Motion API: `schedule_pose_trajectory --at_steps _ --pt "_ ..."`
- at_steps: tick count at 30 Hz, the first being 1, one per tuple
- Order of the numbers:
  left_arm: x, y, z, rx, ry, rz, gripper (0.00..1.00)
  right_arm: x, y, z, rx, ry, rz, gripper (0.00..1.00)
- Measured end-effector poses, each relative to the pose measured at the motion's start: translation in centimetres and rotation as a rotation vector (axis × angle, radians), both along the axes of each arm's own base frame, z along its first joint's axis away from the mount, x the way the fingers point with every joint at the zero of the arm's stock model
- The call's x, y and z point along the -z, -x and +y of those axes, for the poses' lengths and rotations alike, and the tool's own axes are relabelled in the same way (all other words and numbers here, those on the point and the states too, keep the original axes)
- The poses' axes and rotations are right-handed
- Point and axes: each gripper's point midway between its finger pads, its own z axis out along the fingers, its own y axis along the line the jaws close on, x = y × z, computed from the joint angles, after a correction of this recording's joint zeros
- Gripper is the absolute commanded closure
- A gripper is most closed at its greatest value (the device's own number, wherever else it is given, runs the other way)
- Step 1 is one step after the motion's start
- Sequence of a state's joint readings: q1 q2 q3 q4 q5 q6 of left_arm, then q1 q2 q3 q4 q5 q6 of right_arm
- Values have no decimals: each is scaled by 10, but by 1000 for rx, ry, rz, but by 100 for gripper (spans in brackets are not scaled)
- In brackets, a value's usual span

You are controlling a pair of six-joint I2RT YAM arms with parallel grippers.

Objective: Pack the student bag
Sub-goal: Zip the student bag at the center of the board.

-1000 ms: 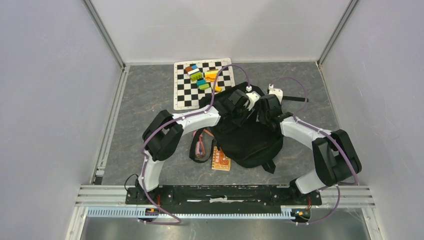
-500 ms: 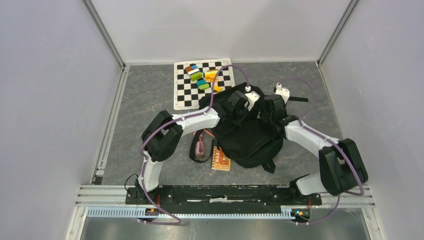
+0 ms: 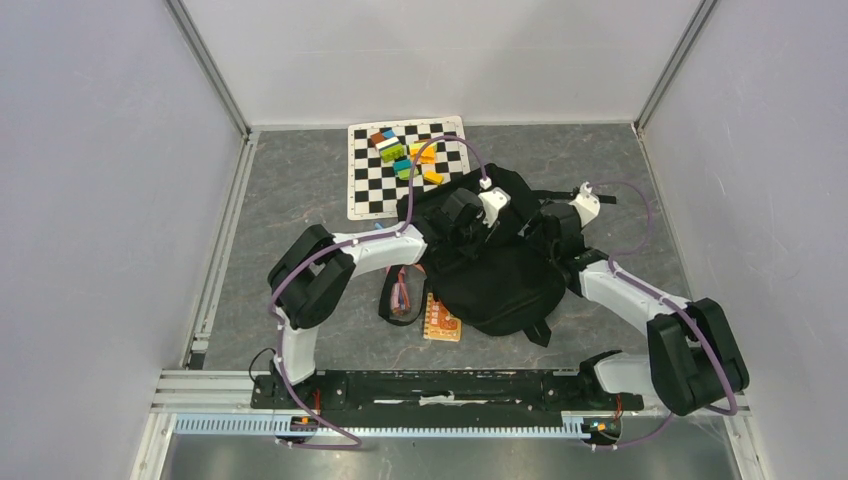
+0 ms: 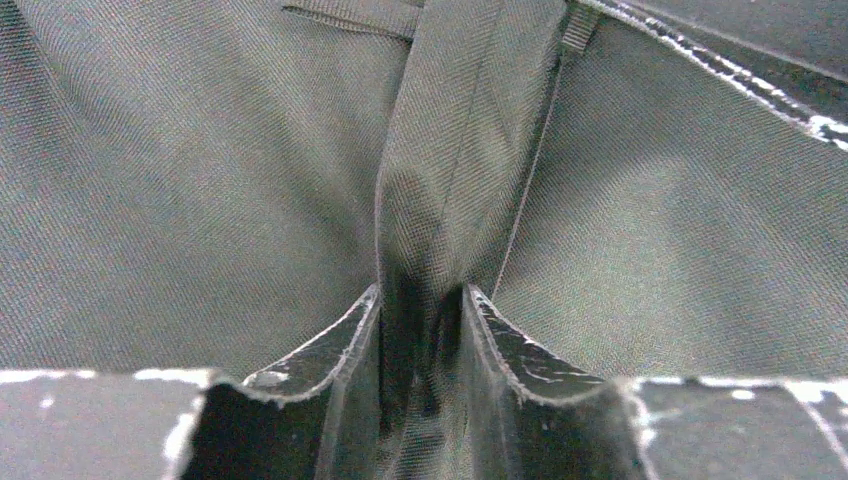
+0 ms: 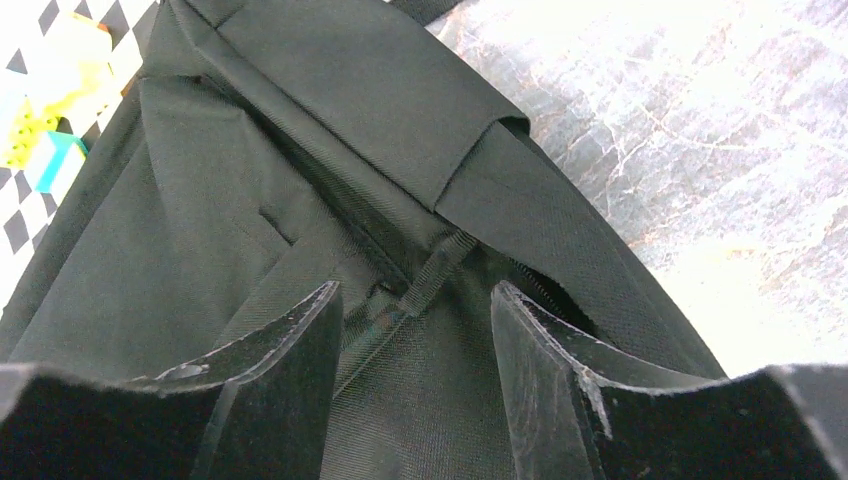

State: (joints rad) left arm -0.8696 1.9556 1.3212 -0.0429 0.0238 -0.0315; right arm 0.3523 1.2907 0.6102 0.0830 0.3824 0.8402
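The student bag [image 3: 500, 285] is a soft black backpack lying in the middle of the grey floor, its straps trailing to the left and front. My left gripper [image 3: 468, 215] rests on its upper part. In the left wrist view the jaws [image 4: 421, 300] stand narrow, around a fold of the bag's black fabric. My right gripper [image 3: 556, 226] hangs over the bag's upper right edge. There the jaws [image 5: 415, 300] stand wide over the fabric [image 5: 300, 180], with a small webbing tab [image 5: 435, 270] and a zip line between them, untouched.
An orange notebook [image 3: 441, 320] lies at the bag's front left, beside a black strap and a red-trimmed clear pouch. A black-and-white checkered mat [image 3: 370, 185] with several coloured blocks [image 3: 405, 155] lies behind the bag. Grey walls close in on three sides.
The right arm has swung out to the right, its gripper now at the bag's right edge. The left gripper shifted slightly left and to the front on the bag.
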Motion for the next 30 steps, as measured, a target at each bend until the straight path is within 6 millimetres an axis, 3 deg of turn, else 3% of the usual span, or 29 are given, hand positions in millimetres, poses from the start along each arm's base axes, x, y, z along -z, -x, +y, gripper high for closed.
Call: schedule_pose_trajectory --at_steps 4,6,8,11,17,21,27,30 --pt "0 2 0 7 4 4 57 8 2 0 34 -39 10 42" --pt "0 2 0 7 4 4 49 10 2 0 51 -55 14 43" --pt "-1 2 0 7 4 7 49 13 1 0 67 -67 17 45" --pt "-4 2 -1 8 3 9 58 18 0 0 83 -79 25 47" --pt "-17 -11 -12 5 20 -6 55 26 -2 -1 113 -97 39 53" --pt "-14 -14 -16 6 16 0 65 28 -4 -2 129 -103 35 61" --pt "-8 -11 -18 23 14 14 98 28 -6 -7 159 -94 24 72" --pt "-8 -11 -18 27 14 15 98 31 -7 -11 173 -86 29 75"
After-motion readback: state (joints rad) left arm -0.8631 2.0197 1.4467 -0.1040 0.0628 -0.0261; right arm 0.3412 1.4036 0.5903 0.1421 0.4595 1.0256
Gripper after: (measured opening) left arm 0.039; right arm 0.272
